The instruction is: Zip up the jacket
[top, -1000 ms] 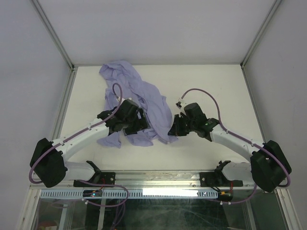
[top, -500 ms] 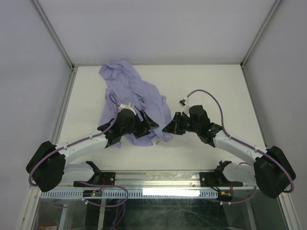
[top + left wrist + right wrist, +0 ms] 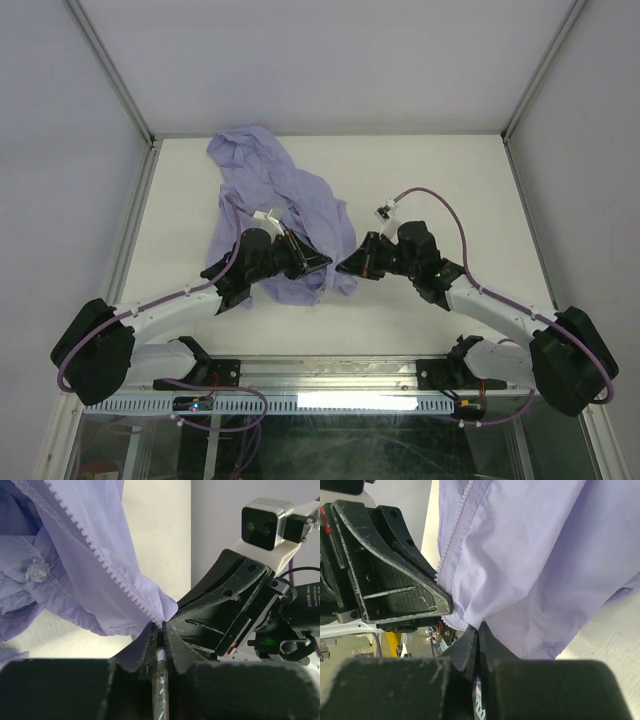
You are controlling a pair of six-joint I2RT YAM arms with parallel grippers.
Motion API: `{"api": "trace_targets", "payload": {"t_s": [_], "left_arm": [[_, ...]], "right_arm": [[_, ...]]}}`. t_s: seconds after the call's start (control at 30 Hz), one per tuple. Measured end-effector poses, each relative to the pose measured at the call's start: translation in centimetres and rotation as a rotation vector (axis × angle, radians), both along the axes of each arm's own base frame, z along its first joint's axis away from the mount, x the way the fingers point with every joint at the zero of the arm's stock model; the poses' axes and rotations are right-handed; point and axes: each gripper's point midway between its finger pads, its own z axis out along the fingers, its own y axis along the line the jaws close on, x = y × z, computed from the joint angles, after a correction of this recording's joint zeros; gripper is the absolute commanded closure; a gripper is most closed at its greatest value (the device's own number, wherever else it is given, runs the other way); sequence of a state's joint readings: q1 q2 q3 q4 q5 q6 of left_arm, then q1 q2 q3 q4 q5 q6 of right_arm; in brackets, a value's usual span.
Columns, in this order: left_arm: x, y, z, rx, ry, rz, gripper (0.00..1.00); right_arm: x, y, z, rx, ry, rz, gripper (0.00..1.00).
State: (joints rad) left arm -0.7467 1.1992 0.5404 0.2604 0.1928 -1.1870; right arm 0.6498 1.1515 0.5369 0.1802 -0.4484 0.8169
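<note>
The lavender jacket (image 3: 285,200) is lying crumpled on the pale worktop (image 3: 450,190). From its near front corner, the bulk of it is stretching toward the far left. That corner is being lifted well clear of the worktop, and both arms are meeting there from opposite sides.

The left gripper (image 3: 159,632) is pinching the jacket's front edge with its jaws nearly closed, only a thin fold of fabric between them. A row of pale zipper teeth (image 3: 100,555) is running up and away from this pinch along the edge. A small clear button (image 3: 36,572) is sitting on the fabric to the left of the teeth.

The right gripper (image 3: 478,636) is clamping the lower hem of the jacket just beside the same corner, with its jaws likewise pressed narrow on cloth. The two grippers are almost touching tip to tip, with the zipper edge hanging between them.

The right arm's wrist camera (image 3: 264,524) is showing as a grey box beyond the jacket corner.
</note>
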Motion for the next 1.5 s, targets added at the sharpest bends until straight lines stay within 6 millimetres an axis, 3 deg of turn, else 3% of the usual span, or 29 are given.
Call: {"api": "trace_targets", "payload": {"t_s": [0.23,0.3,0.4,0.63,0.93,1.17,1.5], "left_arm": [[-0.3,0.7,2.4,0.034,-0.118,-0.024,1.00],[-0.2,0.7,3.9,0.041,-0.169,-0.033,1.00],[0.0,0.8,6.2,0.046,-0.247,-0.044,1.00],[0.6,0.9,9.7,0.055,-0.320,-0.032,1.00],[0.7,0.7,9.9,0.033,-0.273,-0.018,1.00],[0.1,0.0,10.1,-0.009,-0.244,-0.057,1.00],[-1.5,-0.8,11.4,-0.075,-0.253,-0.152,1.00]], "right_arm": [[-0.1,-1.1,1.7,-0.016,-0.121,0.009,0.52],[-0.2,-1.6,2.6,-0.030,-0.188,0.019,0.41],[-0.1,-2.1,4.3,-0.063,-0.291,0.045,0.34],[-0.5,-2.4,8.0,-0.082,-0.500,0.133,0.30],[-2.9,-1.9,10.7,0.025,-0.683,0.201,0.33],[-1.9,-0.1,8.4,0.013,-0.686,0.233,0.25],[-1.4,0.9,6.0,0.008,-0.751,0.333,0.30]]}}
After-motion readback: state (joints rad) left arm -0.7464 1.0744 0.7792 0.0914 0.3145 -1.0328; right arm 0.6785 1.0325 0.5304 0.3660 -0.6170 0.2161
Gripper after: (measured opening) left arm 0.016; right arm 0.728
